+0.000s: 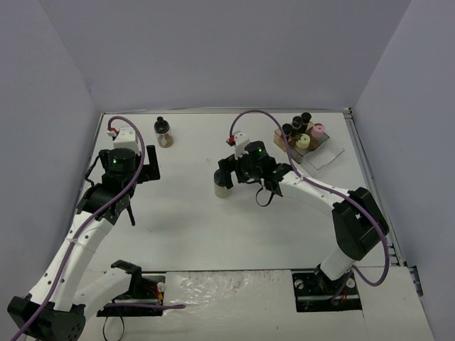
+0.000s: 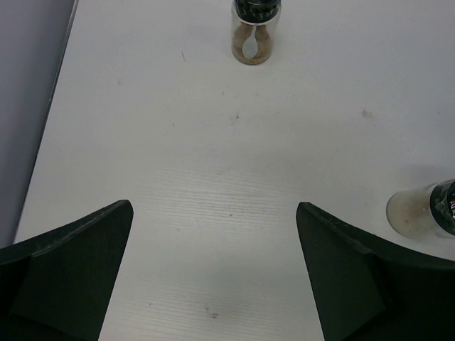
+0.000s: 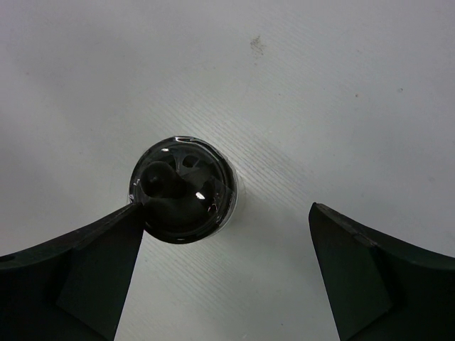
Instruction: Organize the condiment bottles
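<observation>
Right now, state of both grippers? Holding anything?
Left gripper: open, holding nothing.
Right gripper: open, nothing clamped. A black-capped jar stands between the jaws, close to one side.

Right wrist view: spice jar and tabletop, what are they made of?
Spice jar: clear, glossy wall, glass or hard plastic, can't tell which; glints on its rim. Black cap: looks like shiny moulded plastic. Tabletop: white, matte, fine parallel grain lines; likely laminate or painted wood.
</observation>
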